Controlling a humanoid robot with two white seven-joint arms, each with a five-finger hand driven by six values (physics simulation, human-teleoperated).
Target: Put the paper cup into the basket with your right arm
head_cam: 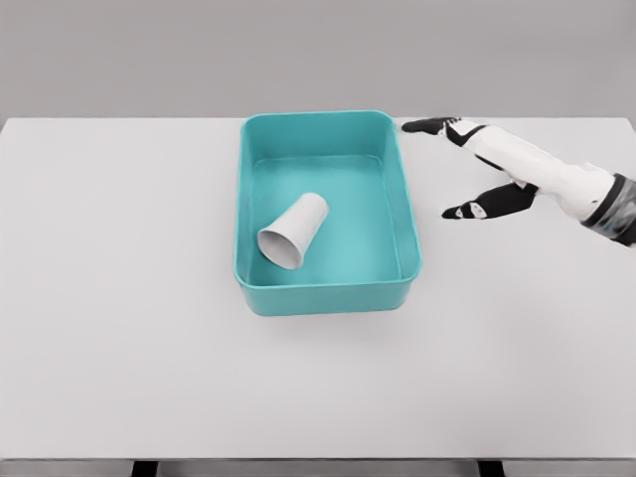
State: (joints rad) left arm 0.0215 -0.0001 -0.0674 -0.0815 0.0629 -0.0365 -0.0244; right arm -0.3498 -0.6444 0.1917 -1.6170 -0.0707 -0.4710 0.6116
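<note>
Paper cup on its side in teal basket — right robot hand spread, empty, beside it

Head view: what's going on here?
The cup already lies on its side inside the teal basket on the white table, mouth toward the near left corner. The right hand is beside the basket's right wall, fingers spread and holding nothing, clear of both cup and basket. The left arm is out of view. Judging by how things lie, the cup is in place.
</note>
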